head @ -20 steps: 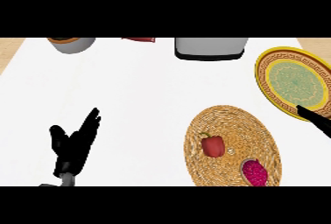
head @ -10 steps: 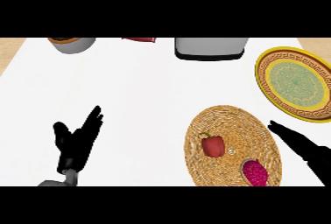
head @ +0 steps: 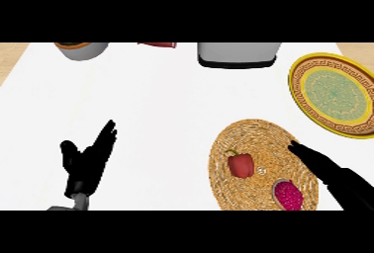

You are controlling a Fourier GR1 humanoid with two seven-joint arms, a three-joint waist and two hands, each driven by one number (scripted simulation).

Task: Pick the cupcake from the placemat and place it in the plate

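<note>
Woven straw is what matters to me now: the round placemat (head: 256,133) lies at lower right of the frame, and the cupcake (head: 288,194), with its magenta top, sits near the mat's lower edge. A red bell pepper (head: 241,164) lies on the same mat, up and to the left of the cupcake, close by but apart from it.

My right hand (head: 332,173) comes in from the lower right corner, its fingers (head: 298,147) straight and holding nothing, stretched over the mat's right side. The hand's long axis runs from lower right to upper left, so the tips point past the cupcake, which lies just below and left of my hand, off its near edge. I judge I must draw back and swing downward to get round it.

My left hand (head: 87,158) rests open at lower left, fingers up, well apart from the mat; the right is plainly nearer. The yellow-rimmed plate (head: 301,99) waits at upper right, above the mat.
</note>
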